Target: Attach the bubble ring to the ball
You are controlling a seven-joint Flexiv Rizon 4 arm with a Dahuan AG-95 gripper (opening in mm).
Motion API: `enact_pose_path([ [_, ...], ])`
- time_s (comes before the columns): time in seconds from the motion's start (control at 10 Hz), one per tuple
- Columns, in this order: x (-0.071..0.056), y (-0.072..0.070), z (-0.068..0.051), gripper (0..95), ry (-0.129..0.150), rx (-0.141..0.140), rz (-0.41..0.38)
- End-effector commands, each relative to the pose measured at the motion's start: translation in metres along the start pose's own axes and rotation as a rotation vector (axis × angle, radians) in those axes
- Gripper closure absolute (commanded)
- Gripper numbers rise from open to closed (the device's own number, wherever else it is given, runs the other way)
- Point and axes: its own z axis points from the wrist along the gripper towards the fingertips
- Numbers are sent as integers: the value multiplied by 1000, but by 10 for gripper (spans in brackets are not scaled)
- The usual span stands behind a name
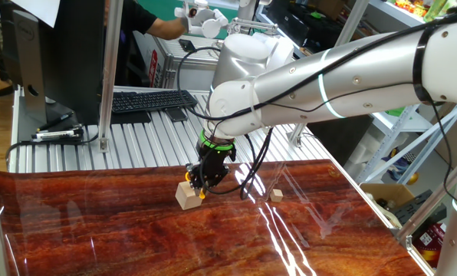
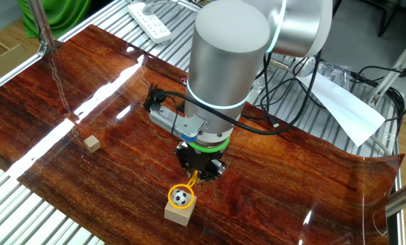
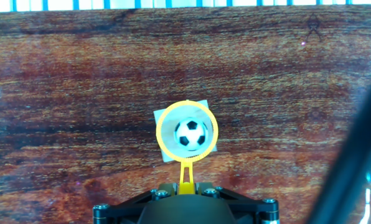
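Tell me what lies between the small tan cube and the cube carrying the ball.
Only bare wooden tabletop lies between the small tan cube and the ball's cube, seen in the other fixed view.

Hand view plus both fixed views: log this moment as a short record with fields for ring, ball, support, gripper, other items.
ring: yellow-orange plastic bubble ring, loop encircling the ball as seen from the hand view, handle in the gripper
ball: tiny black-and-white soccer-patterned ball, on top of the cube
support: light wooden cube on the red-brown wood-grain table
gripper: black two-finger gripper, shut on the ring handle
other items: small tan cube, apart
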Motion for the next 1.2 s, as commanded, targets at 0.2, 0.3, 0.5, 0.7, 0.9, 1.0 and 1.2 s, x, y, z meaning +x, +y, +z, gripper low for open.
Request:
enact_pose_path([
  [0.2, -2, -2, 2, 950, -1, 15, -8],
  [0.3, -2, -2, 3, 950, -2, 18, -11],
  [0.5, -2, -2, 3, 950, -1, 28, -18],
  [0.7, -3, -4, 6, 950, -2, 28, -17],
  [0.9, -5, -6, 8, 950, 0, 25, -15],
  [1.0, -5, -6, 9, 950, 0, 24, -13],
  [1.2, -6, -6, 10, 950, 0, 24, -10],
])
